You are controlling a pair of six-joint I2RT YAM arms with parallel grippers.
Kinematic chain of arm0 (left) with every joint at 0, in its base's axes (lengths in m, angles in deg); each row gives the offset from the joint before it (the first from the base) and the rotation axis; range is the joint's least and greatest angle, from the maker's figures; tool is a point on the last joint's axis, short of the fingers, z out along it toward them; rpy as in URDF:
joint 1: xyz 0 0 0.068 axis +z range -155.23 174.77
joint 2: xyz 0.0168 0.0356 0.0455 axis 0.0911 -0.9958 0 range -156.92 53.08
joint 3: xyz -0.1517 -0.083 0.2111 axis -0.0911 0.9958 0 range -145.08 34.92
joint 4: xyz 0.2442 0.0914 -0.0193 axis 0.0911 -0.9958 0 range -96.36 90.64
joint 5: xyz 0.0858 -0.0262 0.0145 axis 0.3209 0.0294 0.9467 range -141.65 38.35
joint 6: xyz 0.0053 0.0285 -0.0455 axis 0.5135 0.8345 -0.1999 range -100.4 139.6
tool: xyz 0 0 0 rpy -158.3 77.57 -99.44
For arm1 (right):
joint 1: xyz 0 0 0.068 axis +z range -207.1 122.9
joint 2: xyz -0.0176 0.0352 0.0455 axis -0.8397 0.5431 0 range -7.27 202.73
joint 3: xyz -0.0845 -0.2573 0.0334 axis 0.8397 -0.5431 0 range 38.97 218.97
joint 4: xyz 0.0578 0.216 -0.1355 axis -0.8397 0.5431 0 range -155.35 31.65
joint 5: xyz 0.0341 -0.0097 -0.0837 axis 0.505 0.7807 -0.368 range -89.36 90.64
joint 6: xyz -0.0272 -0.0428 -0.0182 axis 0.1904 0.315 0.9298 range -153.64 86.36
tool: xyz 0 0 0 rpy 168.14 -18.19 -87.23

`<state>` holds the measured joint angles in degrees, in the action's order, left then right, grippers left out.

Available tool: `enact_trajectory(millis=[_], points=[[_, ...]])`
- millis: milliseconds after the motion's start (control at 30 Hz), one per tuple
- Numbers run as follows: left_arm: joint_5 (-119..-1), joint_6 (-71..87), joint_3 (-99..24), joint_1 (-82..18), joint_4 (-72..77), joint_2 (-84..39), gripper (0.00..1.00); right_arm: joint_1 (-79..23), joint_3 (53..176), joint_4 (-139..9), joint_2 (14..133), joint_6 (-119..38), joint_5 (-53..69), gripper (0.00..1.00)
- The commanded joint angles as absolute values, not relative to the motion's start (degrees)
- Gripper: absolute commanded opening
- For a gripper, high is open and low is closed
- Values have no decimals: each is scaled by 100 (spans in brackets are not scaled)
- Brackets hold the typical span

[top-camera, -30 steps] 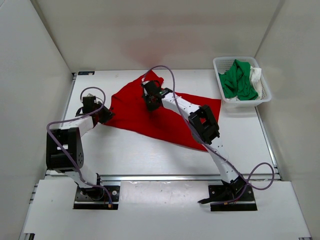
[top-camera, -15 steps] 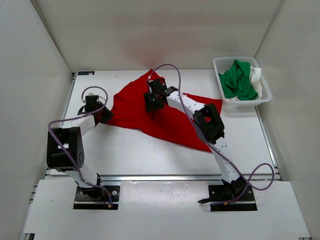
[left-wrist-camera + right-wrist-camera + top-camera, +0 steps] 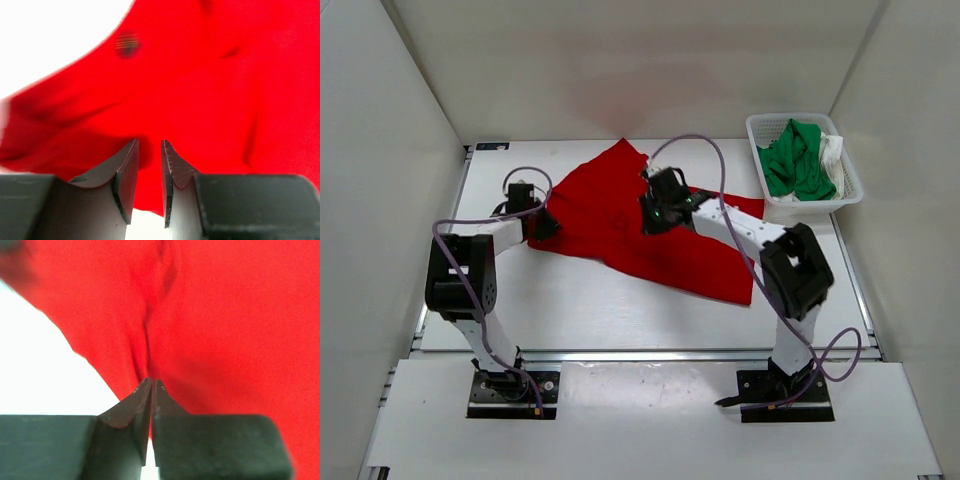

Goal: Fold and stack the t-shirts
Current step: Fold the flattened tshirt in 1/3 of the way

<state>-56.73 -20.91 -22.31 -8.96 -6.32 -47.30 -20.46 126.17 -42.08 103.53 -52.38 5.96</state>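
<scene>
The red t-shirt [image 3: 620, 225] lies spread out on the table. My left gripper [image 3: 542, 225] is at its left edge. In the left wrist view its jaws stand a narrow gap apart with the red cloth [image 3: 200, 90] between them. My right gripper [image 3: 655, 212] is over the shirt's middle. In the right wrist view it is shut and empty above the red cloth [image 3: 215, 330]. The green t-shirt [image 3: 792, 160] and the white t-shirt [image 3: 832, 150] lie bunched in the basket.
The white mesh basket [image 3: 807, 203] stands at the table's far right corner. White walls close in the table at the back, left and right. Bare table [image 3: 580, 300] lies between the shirt and the arm bases.
My right gripper has moved right and nearer with nothing in its jaws, and the shirt has stayed much as it was. My left gripper has shifted slightly right along the left edge.
</scene>
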Motion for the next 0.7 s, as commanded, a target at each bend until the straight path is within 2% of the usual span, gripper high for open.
enact_trajectory(millis=[0,267,533,667], points=[[-5832,-2065,-2045,-559,-814,-4694,35,-2089,11414,-4977,9601,-5579,845,1],[-6184,-2013,-1493,382,-1185,-4431,33,-2133,9296,-5550,8529,-5851,908,0],[-6105,-1916,-307,847,-1571,-3070,32,-2361,8574,-5444,8431,-5825,784,1],[-6045,-1995,-453,727,-1843,-2235,32,-2380,8397,-5410,8273,-5843,899,0]])
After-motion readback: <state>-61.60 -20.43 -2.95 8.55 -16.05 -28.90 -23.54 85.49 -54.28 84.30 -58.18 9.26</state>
